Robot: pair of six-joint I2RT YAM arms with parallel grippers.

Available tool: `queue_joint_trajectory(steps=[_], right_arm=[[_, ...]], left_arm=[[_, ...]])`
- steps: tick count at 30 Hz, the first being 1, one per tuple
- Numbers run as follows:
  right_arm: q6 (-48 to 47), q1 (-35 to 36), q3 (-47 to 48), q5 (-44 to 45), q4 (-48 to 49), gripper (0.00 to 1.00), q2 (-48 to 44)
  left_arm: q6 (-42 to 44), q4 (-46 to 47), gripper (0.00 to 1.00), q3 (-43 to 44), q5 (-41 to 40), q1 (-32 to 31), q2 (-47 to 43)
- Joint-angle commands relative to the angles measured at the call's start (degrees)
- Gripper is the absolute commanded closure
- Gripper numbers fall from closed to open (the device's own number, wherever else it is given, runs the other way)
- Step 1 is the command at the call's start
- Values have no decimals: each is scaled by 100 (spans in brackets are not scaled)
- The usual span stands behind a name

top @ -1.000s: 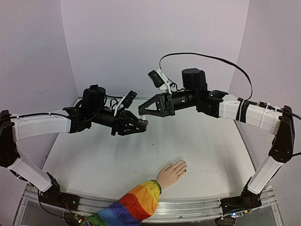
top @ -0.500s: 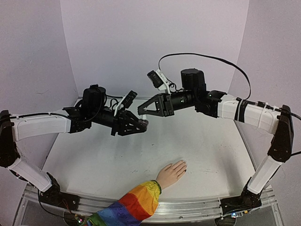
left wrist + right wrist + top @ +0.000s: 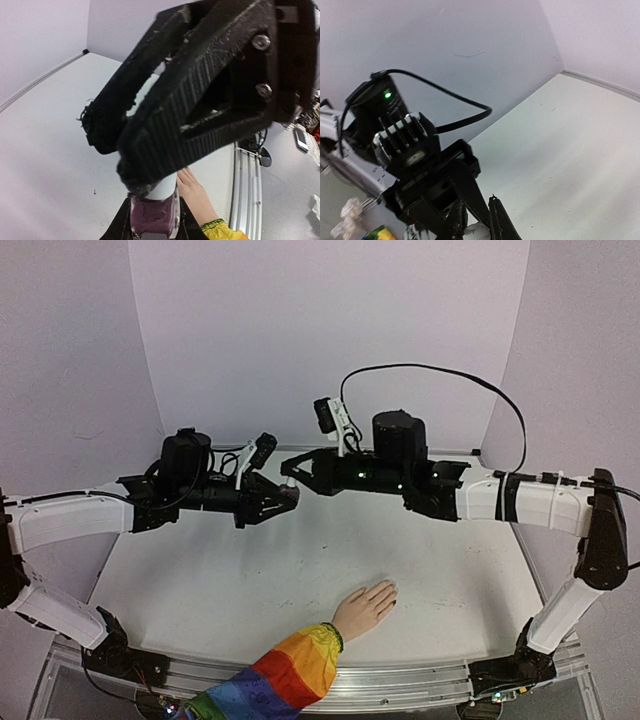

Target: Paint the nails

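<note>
Fingers of both arms are pressed in on something, meeting tip to tip in the air over the far half of the table (image 3: 200, 580). On one side the left gripper (image 3: 291, 497) pinches a small bottle (image 3: 152, 217) with purplish contents, which shows between its fingers (image 3: 119, 229) in the left wrist view. From the opposite side the right gripper (image 3: 287, 468) comes in, its own fingers closed on the bottle's pale cap (image 3: 159, 190). The right wrist view shows the same pale shape between them.

The nails (image 3: 388, 592) are at the tips of the hand (image 3: 362, 610), which lies flat on the near part of the table. Its rainbow sleeve (image 3: 290, 670) runs off the front edge. The nails are well apart from both sets of fingers, lower down, nearer the arms' bases and a little to the right of where the grippers meet. Most are too small to make out, but one fingertip shows a dark spot.
</note>
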Motion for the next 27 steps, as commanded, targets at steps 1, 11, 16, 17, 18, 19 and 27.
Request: queue_joint_trajectory(steps=[1, 11, 16, 17, 18, 19, 27], right_arm=[[797, 1472, 740, 3966, -1279, 100, 624], [1054, 1848, 1566, 4964, -1684, 92, 653], [177, 1326, 1525, 3802, -1655, 45, 134], [-26, 1185, 1454, 3450, -1655, 37, -13], [-251, 986, 1374, 3074, -1655, 30, -168], [-342, 808, 1278, 2700, -1655, 22, -297], [-709, -674, 609, -1137, -1585, 2, -761]], left_arm=[[278, 789, 100, 40, -1439, 90, -521], [394, 789, 100, -24, -1802, 83, -641], [339, 765, 100, 13, -1775, 87, -542], [322, 750, 100, 36, -1764, 86, -508], [286, 739, 100, 40, -1771, 88, -496], [254, 729, 100, 58, -1775, 86, -481], [103, 695, 100, 225, -902, 95, -280]])
